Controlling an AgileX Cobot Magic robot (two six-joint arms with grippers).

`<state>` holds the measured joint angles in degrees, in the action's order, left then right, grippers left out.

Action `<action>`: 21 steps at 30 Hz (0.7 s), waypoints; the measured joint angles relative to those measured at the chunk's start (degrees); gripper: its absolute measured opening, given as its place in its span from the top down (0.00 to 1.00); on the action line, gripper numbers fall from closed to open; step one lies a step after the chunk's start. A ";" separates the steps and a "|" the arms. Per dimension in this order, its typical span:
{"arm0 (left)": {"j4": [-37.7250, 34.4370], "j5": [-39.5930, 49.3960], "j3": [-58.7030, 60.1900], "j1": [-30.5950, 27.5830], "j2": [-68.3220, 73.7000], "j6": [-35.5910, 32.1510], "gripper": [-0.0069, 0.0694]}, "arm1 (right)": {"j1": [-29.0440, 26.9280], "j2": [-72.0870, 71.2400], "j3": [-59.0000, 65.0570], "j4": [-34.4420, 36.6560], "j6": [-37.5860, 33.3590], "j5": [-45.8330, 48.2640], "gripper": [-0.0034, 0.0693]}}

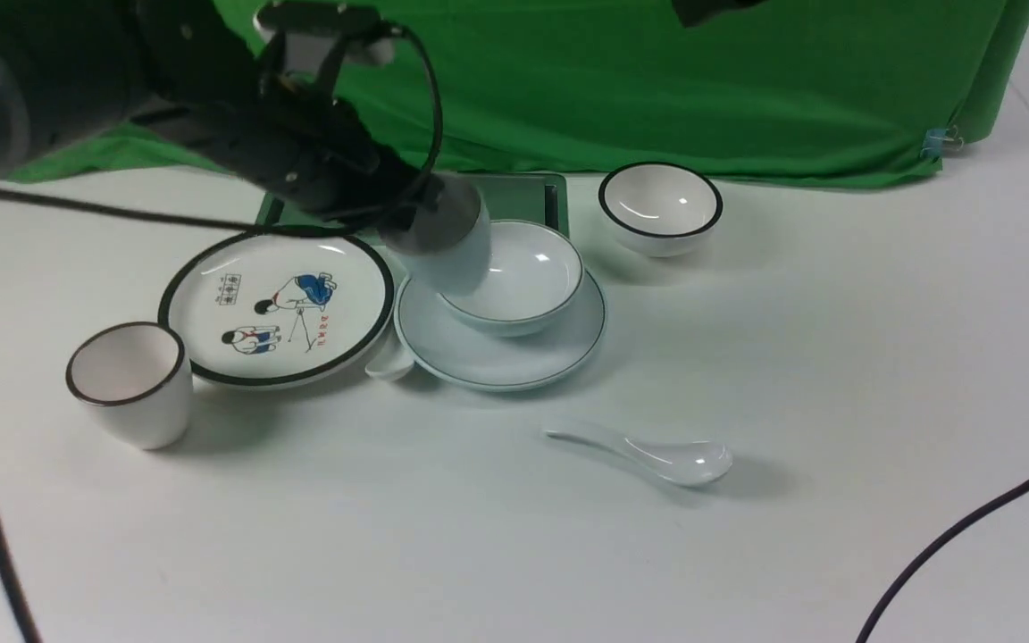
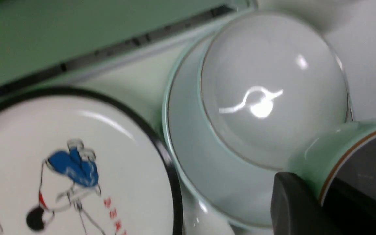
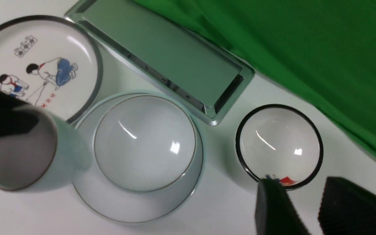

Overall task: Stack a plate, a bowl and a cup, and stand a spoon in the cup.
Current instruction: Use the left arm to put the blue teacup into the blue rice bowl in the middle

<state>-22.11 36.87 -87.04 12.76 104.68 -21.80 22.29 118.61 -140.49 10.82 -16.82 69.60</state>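
- At frame centre, the glossy round bowl (image 1: 528,272) sits empty on the plate (image 1: 497,357).
- Left gripper (image 1: 421,210) clamps the empty cup (image 1: 452,250) over the bowl's left rim.
- Spoon (image 1: 657,455) lies lower right.
- Right gripper (image 3: 305,209) gapes, empty.

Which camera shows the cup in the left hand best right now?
Right wrist view: nearly the whole cup shows, rim and inside, next to the bowl. Front view shows it blurred; left wrist view catches only part of its rim and wall.
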 joint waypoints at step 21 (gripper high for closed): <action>9.23 -0.01 -16.03 5.20 18.84 2.00 0.85 | -0.08 0.17 13.09 -0.18 -1.30 0.05 0.61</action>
<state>-12.89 36.86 -103.07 17.96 123.51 -19.80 22.21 118.78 -127.39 10.63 -18.11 69.65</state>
